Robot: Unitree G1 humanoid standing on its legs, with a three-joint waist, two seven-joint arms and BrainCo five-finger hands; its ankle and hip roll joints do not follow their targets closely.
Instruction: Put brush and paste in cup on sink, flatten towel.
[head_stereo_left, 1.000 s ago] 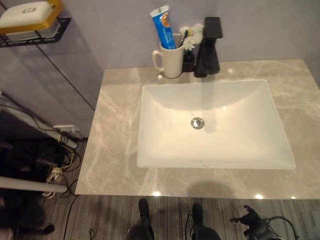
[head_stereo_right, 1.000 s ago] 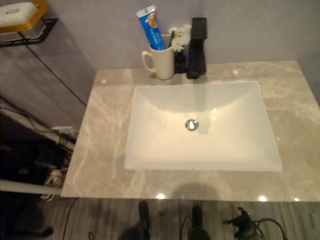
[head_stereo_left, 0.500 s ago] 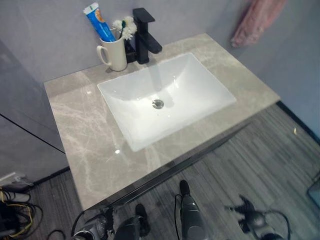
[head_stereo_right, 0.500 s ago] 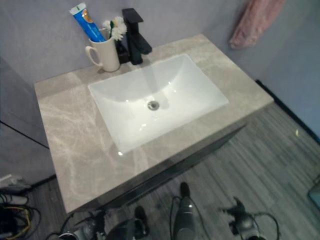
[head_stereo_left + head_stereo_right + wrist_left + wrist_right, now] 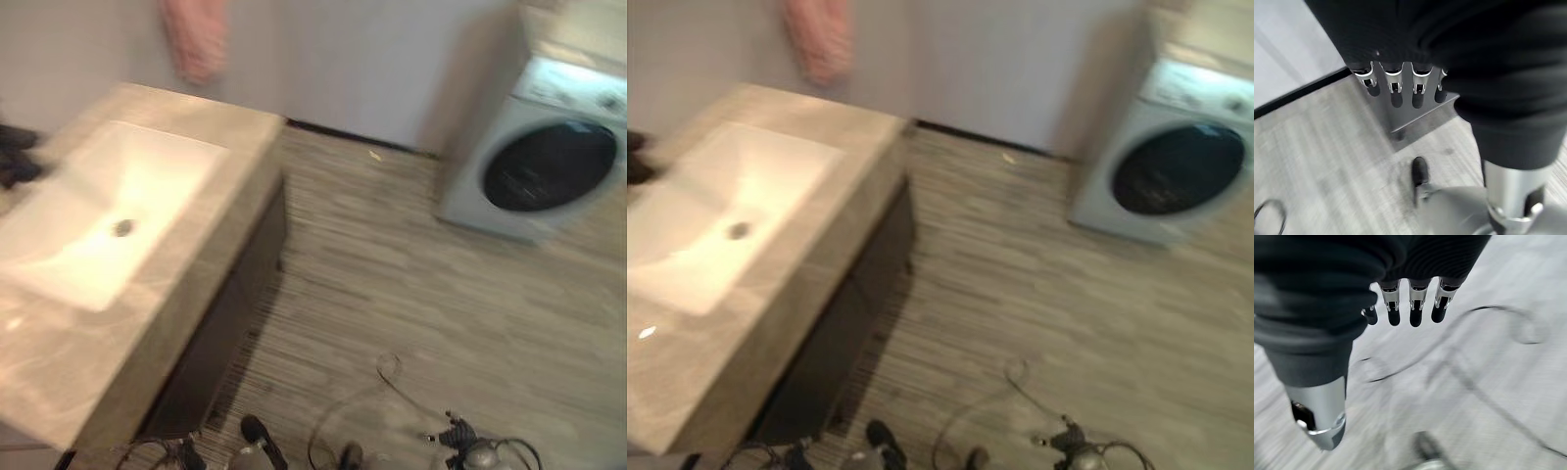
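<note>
Your head view takes in the wood-grain floor (image 5: 411, 274), with a washing machine (image 5: 539, 157) at about 2 o'clock against the far wall. The marble surface (image 5: 88, 362) with its white sink basin (image 5: 88, 215) sits at 9 o'clock, and a dark faucet (image 5: 15, 157) just shows at its far left edge. The pink towel (image 5: 196, 39) hangs on the wall at 11 o'clock, bunched in folds, so flattening looks like the step left; the cup, brush and paste cannot be seen here.

Your left robot hand (image 5: 1400, 83) hangs by the leg with fingers straight and loose, holding nothing. Your right robot hand (image 5: 1410, 303) hangs above the floor the same way, relaxed and empty.

The risks, as I judge them: the towel sits well apart from both hands, beyond the surface's corner, so a reach from here could fall short or clip that corner. A one-handed tug could drag it off its hanger rather than spread it.
</note>
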